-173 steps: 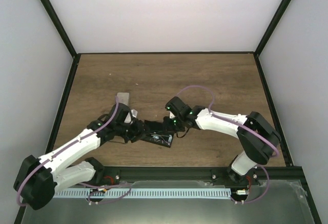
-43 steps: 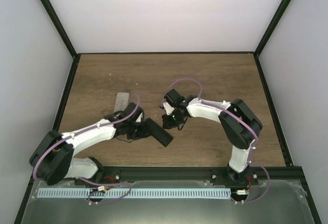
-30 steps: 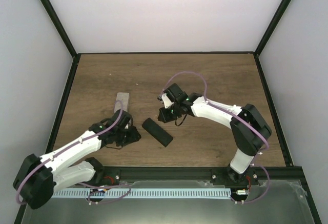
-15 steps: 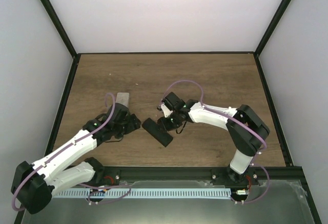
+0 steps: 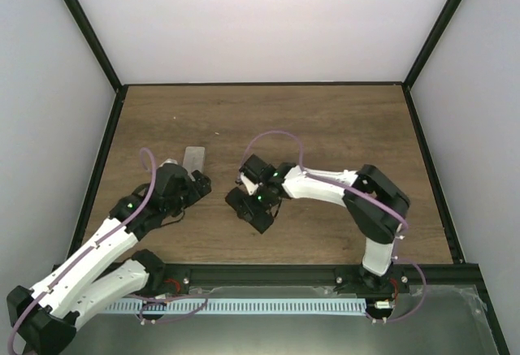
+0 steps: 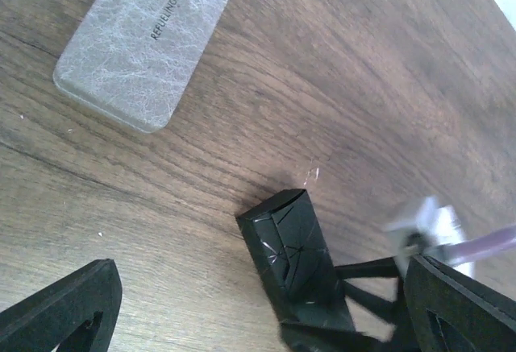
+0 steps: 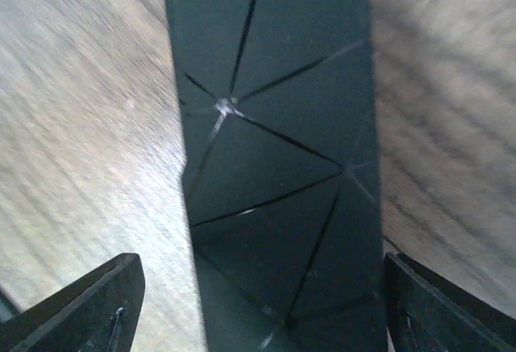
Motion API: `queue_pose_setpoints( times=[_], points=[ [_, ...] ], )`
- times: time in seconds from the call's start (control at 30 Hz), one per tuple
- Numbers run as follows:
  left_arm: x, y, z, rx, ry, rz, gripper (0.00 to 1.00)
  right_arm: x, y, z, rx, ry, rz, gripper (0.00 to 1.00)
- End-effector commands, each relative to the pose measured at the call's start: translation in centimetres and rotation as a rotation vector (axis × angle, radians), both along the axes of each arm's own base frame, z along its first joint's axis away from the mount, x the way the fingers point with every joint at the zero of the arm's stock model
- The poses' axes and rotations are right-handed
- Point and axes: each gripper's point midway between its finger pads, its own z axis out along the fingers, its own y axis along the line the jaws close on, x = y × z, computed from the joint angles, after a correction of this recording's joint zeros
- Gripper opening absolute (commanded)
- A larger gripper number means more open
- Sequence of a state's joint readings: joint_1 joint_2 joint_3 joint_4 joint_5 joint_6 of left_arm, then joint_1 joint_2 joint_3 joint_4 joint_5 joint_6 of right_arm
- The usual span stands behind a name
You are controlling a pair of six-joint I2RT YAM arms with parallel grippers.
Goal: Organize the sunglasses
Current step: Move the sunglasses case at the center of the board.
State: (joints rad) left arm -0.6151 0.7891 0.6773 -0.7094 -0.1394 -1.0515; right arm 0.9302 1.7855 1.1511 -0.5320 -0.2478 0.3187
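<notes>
No sunglasses show in any view; they are hidden or out of view. A closed black folding case (image 5: 260, 218) (image 6: 297, 249) (image 7: 278, 151) lies on the wood near the table's middle. My right gripper (image 5: 245, 199) (image 7: 266, 312) hangs low over it, open, one finger on each long side of the case. A gap shows beside the left finger. My left gripper (image 5: 197, 184) (image 6: 258, 320) is open and holds nothing. It sits left of the black case and just below a grey oblong case (image 5: 193, 159) (image 6: 149, 42).
The grey case with printed lettering lies flat at the left-middle of the wooden table (image 5: 325, 127). Black frame rails (image 5: 97, 168) and white walls border the table. In the left wrist view the right arm's fingers (image 6: 367, 275) and purple cable show beside the black case.
My left gripper let go of the black case, drew back left toward the grey case and opened. My right gripper moved down-left over the black case and opened around it.
</notes>
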Motion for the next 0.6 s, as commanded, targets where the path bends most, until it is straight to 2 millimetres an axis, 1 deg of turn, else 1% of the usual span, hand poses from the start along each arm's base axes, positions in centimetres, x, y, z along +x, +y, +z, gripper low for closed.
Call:
queue_pose_setpoints(
  times=[0.0, 0.07, 0.1, 0.17, 0.2, 0.23, 0.33, 0.5, 0.53, 0.57],
  points=[
    [0.5, 0.6, 1.3, 0.041, -0.004, 0.020, 1.00, -0.1, 0.4, -2.1, -0.089, -0.010, 0.021, 0.81],
    [1.0, 0.4, 2.0, 0.044, -0.018, 0.019, 1.00, 1.1, 0.1, -2.9, -0.146, -0.034, -0.027, 0.74],
    [1.3, 0.3, 2.4, 0.048, -0.026, 0.017, 1.00, 1.7, -0.1, -3.2, -0.179, -0.049, -0.056, 0.69],
    [1.8, 0.0, 3.0, 0.060, -0.033, 0.003, 1.00, 3.7, -0.2, -3.2, -0.233, -0.085, -0.143, 0.40],
    [2.0, -0.2, 3.3, 0.068, -0.032, -0.006, 1.00, 4.6, -0.2, -3.2, -0.250, -0.091, -0.182, 0.33],
    [2.1, -0.3, 3.4, 0.078, -0.029, -0.015, 1.00, 5.5, 0.0, -3.2, -0.260, -0.093, -0.213, 0.32],
    [2.4, -0.5, 3.5, 0.109, -0.010, -0.034, 1.00, 8.4, 1.1, -3.1, -0.254, -0.099, -0.284, 0.38],
    [2.6, -0.5, 3.9, 0.118, -0.011, -0.040, 1.00, 14.0, 3.5, -2.5, -0.218, -0.085, -0.377, 0.41],
    [2.7, -0.5, 4.1, 0.117, -0.019, -0.046, 1.00, 15.0, 4.1, -2.5, -0.202, -0.079, -0.390, 0.42],
    [2.7, -0.8, 4.2, 0.113, -0.029, -0.065, 1.00, 15.6, 4.1, -2.7, -0.196, -0.065, -0.404, 0.48]
  ],
)
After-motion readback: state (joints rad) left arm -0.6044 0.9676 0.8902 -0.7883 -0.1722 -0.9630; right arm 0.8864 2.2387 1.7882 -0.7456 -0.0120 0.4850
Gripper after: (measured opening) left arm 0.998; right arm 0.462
